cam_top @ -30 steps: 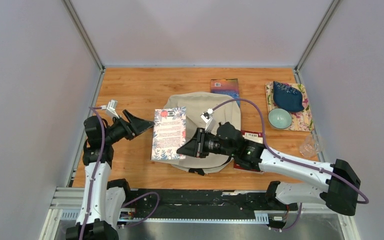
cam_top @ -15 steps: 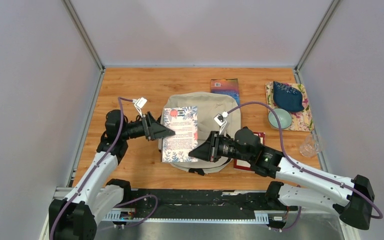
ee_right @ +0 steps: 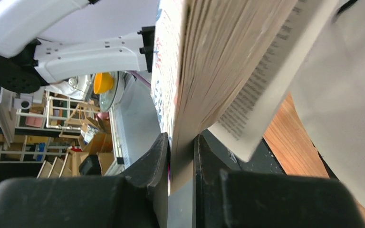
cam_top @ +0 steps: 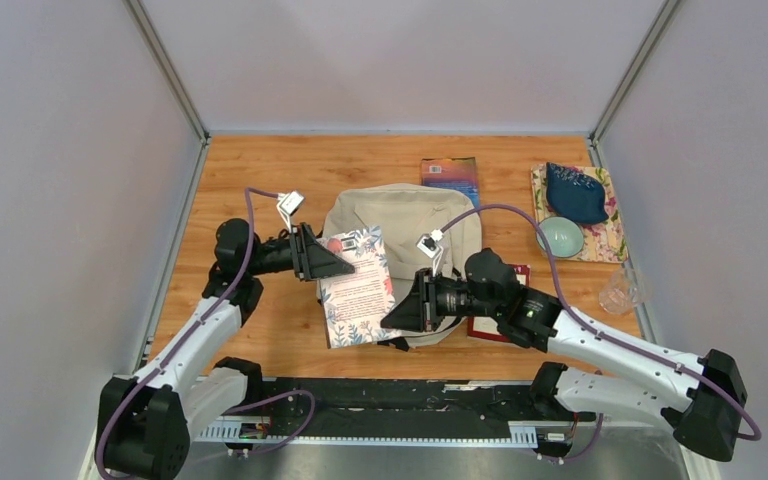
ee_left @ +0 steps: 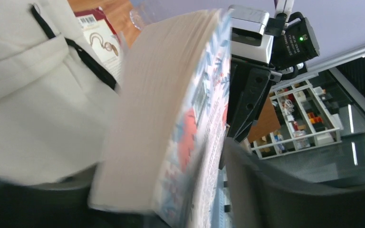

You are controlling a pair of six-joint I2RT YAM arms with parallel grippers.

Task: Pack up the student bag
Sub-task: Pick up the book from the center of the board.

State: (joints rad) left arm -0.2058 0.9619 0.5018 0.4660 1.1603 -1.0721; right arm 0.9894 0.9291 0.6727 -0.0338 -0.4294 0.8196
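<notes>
While my R gripper (cam_top: 392, 317) is clamped tight on the floral book (cam_top: 358, 290) at its right edge, my L gripper (cam_top: 340, 266) straddles the top-left corner w/ jaws wide, not pinching. Under the book, the student bag (cam_top: 405, 212) lies flat, approx. mid table (cam_top: 260, 170).

Floral book (cam_top: 358, 285) + R arm (cam_top: 560, 335) over student bag (cam_top: 410, 210) front; room far-L.
</notes>
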